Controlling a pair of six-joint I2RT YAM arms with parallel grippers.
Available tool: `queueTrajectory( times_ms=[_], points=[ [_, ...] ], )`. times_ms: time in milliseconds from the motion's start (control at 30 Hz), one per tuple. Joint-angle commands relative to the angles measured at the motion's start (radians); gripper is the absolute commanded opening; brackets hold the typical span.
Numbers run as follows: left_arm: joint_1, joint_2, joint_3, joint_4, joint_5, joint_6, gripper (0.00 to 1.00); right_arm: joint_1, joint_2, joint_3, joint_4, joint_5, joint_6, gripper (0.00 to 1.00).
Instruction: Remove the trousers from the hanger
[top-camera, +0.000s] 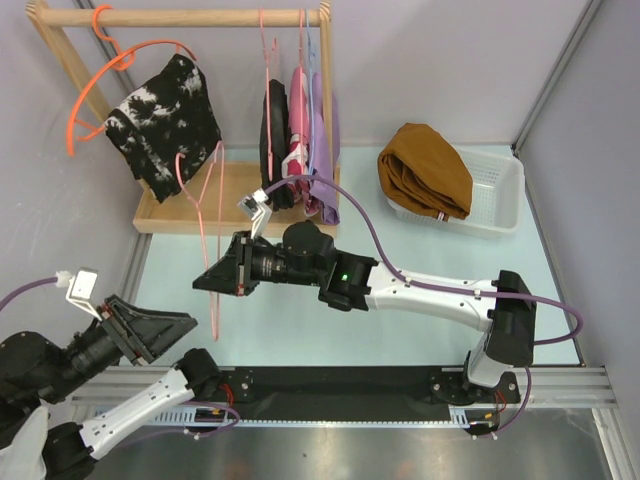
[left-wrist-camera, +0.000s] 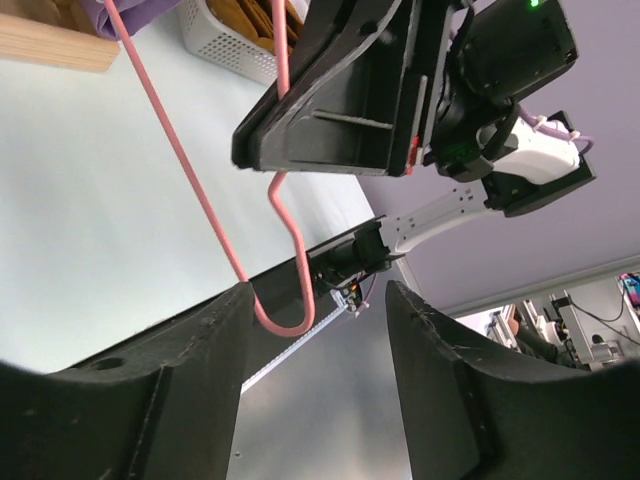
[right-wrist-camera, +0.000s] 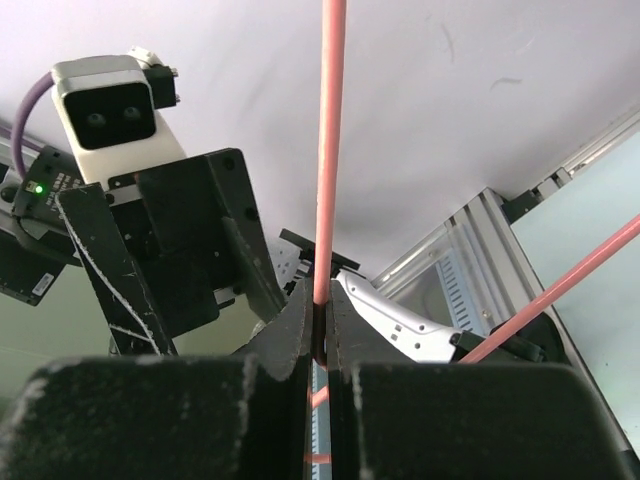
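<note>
The right claw (right-wrist-camera: 320, 335) is pinched shut on the wire of the pink hanger (right-wrist-camera: 328, 150), above the tabletop (top-camera: 300, 325). The left claw (left-wrist-camera: 315, 360) stands wide, the hanger's lower bend just ahead of its fingertips. The rust-brown trousers (top-camera: 425, 170) lie heaped in the white basket (top-camera: 497, 190), well apart.

hanger (right-wrist-camera: 327, 150): smooth coated wire | trousers (top-camera: 425, 165): matt cloth | basket (top-camera: 495, 195): perforated plastic | rack (top-camera: 180, 17): bare matt wood

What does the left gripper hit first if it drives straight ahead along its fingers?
Likely the bottom bend of the thin pink wire hanger, just ahead of the left gripper and its open fingers; depth unclear.
</note>
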Motion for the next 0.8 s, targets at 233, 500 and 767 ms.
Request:
queueTrajectory(
  times_ms=[233, 500, 767],
  points=[
    [-0.012, 0.051, -0.107, 0.123, 0.092, 0.003, 0.54, -0.002, -0.014, 0.050, 0.051, -0.015, -0.015, 0.00],
    [-0.014, 0.054, -0.148, 0.155, 0.113, -0.004, 0.46, 0.007, -0.017, 0.043, 0.057, -0.010, -0.017, 0.00],
    [-0.012, 0.057, -0.180, 0.184, 0.126, -0.018, 0.31, 0.010, -0.019, 0.036, 0.073, -0.016, -0.006, 0.00]
  ],
)
